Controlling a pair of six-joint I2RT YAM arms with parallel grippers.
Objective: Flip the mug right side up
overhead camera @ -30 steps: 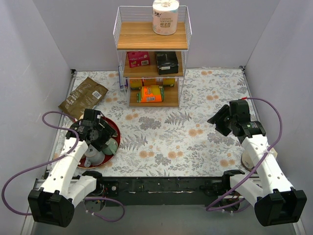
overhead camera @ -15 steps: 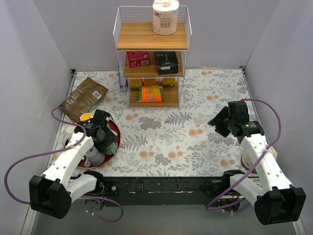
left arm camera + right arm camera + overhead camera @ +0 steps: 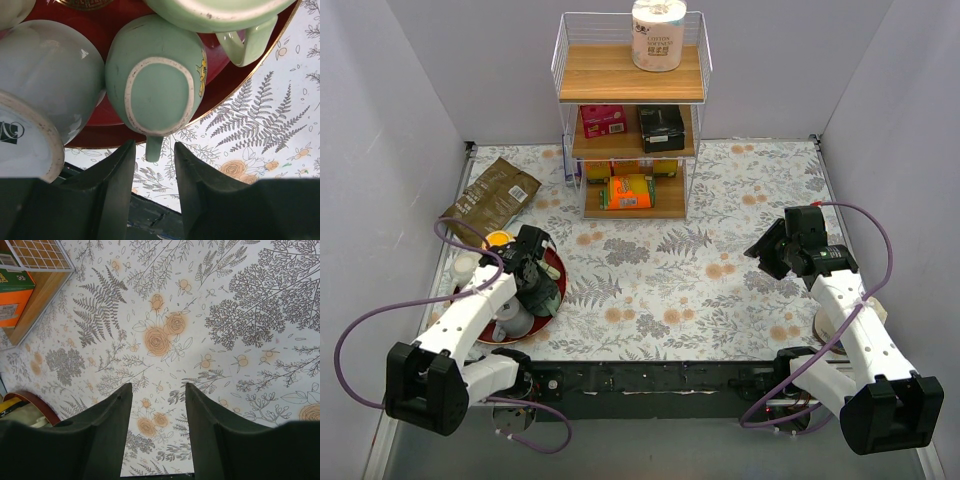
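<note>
A green mug (image 3: 157, 92) lies bottom-up on the red tray (image 3: 235, 82), its pale-ringed base facing the left wrist camera. Its handle (image 3: 154, 148) points out over the tray rim. My left gripper (image 3: 154, 146) is open, with the handle's tip between the fingertips and not touching them. In the top view the left gripper (image 3: 533, 275) hangs over the tray (image 3: 558, 265) and hides most of the mug. My right gripper (image 3: 767, 252) is open and empty above the floral tablecloth, also in its wrist view (image 3: 159, 390).
The tray also holds a second green mug (image 3: 220, 10) and a pale grey mug (image 3: 50, 95). A wire shelf rack (image 3: 632, 120) with a paper roll (image 3: 658, 35) stands at the back. A brown pouch (image 3: 490, 198) lies far left.
My left gripper has moved down over the tray, with its wrist turned. The right arm has barely moved.
</note>
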